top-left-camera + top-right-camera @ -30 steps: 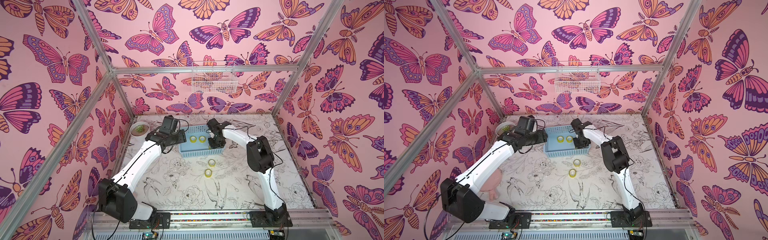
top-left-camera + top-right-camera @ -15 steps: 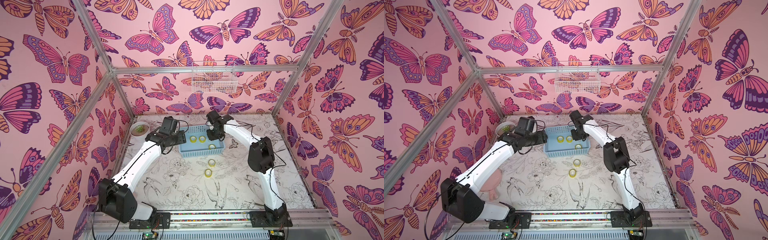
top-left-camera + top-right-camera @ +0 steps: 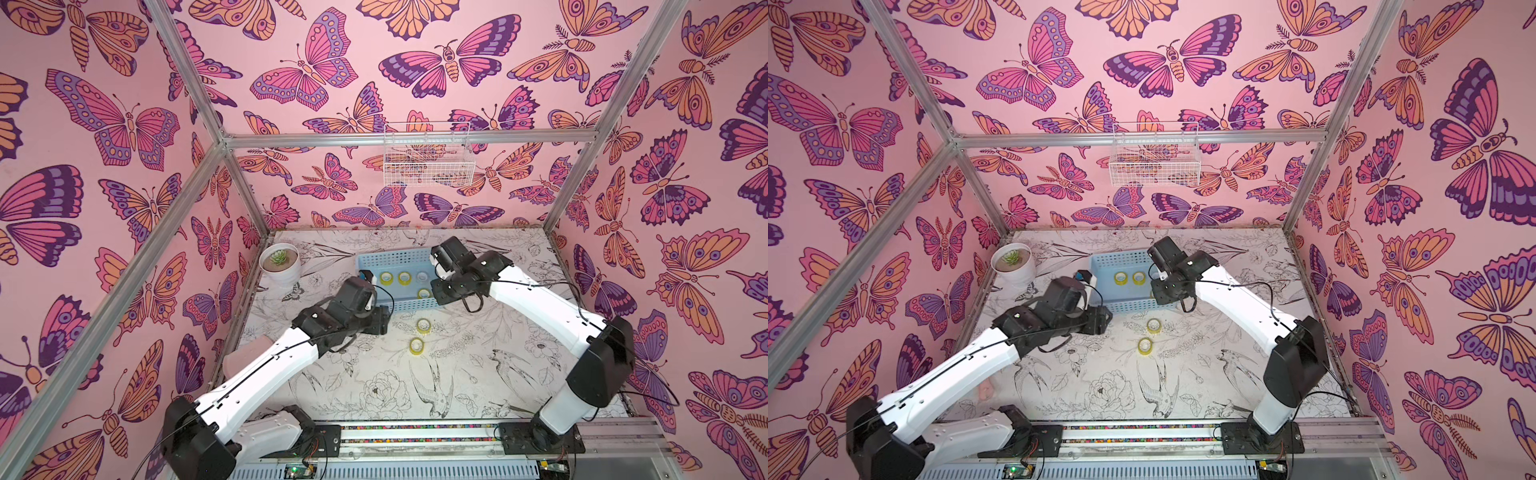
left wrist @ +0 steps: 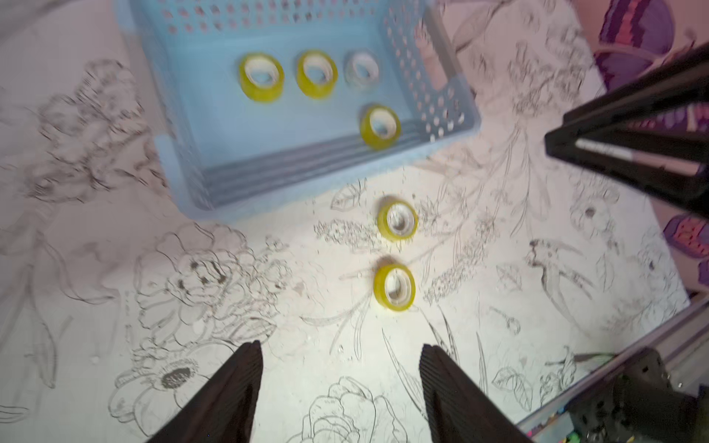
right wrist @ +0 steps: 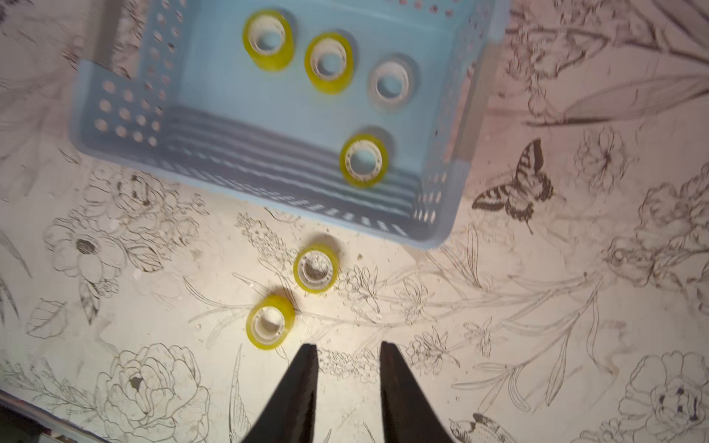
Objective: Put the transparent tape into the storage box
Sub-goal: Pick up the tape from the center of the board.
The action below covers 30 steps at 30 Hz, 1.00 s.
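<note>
- Your left claw [image 4: 340, 347] hangs wide apart and empty. Your right claw [image 5: 348, 346] stands narrowly apart, also empty.
- A yellow tape roll [image 4: 383, 226] and a second roll [image 4: 380, 287] lie flat on the bench [image 4: 537, 268], near the storage box [image 4: 268, 180] — four more sit inside.
- Expect light, stiff, slick rings — pinch one finger through the core.
- The bench is flat and the butterfly walls [image 3: 415, 75] are well clear.

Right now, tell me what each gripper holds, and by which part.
Nothing is held. The left gripper and the right gripper both stand with jaws apart and nothing between them.
</note>
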Motion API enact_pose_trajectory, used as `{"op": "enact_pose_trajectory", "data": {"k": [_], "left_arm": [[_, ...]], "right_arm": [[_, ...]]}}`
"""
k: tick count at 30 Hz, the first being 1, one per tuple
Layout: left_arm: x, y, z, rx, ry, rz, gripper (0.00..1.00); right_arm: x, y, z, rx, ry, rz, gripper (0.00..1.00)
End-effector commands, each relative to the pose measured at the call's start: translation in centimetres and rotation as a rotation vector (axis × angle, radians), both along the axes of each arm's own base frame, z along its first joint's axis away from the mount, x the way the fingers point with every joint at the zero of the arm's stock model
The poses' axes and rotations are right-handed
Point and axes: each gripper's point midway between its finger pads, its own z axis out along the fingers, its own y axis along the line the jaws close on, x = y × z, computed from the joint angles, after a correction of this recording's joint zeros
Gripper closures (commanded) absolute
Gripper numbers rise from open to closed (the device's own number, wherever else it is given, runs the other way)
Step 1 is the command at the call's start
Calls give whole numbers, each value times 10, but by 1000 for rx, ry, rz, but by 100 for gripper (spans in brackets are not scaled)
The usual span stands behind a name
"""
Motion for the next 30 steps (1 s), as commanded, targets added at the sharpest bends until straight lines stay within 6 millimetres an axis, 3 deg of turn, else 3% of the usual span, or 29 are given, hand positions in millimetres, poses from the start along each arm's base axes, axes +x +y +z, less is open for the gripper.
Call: {"op": "enact_pose_trajectory", "data": {"k": [1, 13, 20, 25, 30], "left_arm": [[-5, -12, -32, 27, 28, 25, 29], [-3, -77, -106, 90, 137, -59, 30], [7, -93, -118, 88, 151, -68, 32], [7, -93, -132, 115, 179, -60, 35], [6, -88, -142, 140, 212, -45, 46]], "right_arm": [[-9, -5, -10, 48, 19, -64, 67], [-37, -24, 3, 60, -53, -89, 68], [-41, -33, 11, 64, -79, -109, 69], [-42, -38, 14, 54, -93, -110, 69], [-42, -39, 12, 42, -92, -111, 69]]}}
